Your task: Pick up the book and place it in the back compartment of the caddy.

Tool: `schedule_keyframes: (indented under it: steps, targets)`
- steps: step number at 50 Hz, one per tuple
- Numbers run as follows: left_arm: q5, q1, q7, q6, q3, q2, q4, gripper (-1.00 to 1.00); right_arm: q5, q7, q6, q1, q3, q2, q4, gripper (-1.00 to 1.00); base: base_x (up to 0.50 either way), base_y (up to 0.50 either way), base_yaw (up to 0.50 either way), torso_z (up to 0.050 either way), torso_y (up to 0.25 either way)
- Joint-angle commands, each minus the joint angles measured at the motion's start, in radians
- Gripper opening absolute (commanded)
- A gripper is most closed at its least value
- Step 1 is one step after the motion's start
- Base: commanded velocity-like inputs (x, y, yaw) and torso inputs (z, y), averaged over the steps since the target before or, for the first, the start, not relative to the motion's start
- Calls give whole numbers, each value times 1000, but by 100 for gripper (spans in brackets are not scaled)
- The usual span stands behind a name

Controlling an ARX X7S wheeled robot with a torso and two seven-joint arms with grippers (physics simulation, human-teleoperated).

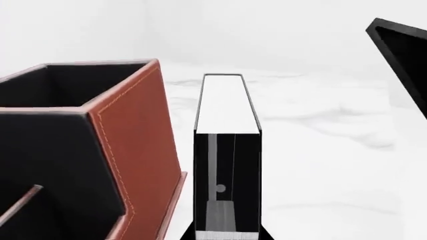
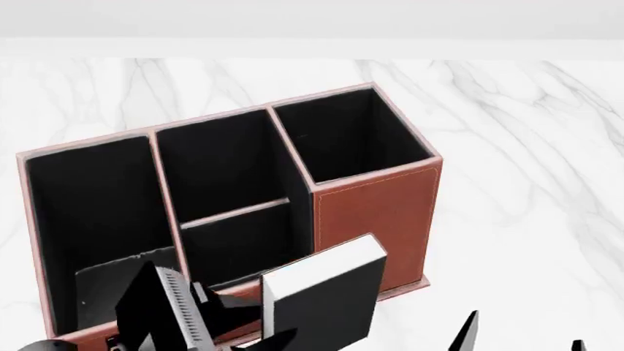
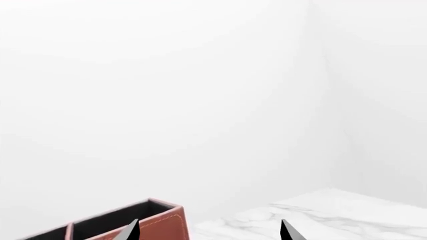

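Just beside caddy (image 2: 375,212) low front wall, book (image 2: 322,300) is held clamped in left tool (image 2: 253,329), off marble surface (image 2: 507,183). Right tool (image 3: 210,231) tips spread wide, nothing gripped.

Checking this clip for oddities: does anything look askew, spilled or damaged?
Nothing damaged or spilled. The book is held tilted in the left gripper, in front of the caddy, not yet in a cell.

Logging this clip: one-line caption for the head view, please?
Left hand holds the black book tilted beside the reddish-brown caddy, not yet in any cell.
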Motion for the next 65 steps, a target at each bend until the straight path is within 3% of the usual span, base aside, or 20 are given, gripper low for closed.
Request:
schedule_keyframes:
  steps: [1,17,26,65]
  targets:
    - [-181,0,29,-6,-107,-53,89,-100,1,-2,4,5,-8,0,6,100,0,0,0,0,0]
    - [-292,-55,91,-48,-162,-49,-34,-100,31,-10,31,14,-21,7,3,100,0,0,0,0,1]
    - [-283,-52,63,-44,-173,-69,-18,-100,-18,42,104,22,-15,4,-10,100,0,0,0,0,1]
    - [-294,-60,83,-22,-189,-64,-76,-100,-18,49,109,30,-24,7,2,100,0,0,0,0,1]
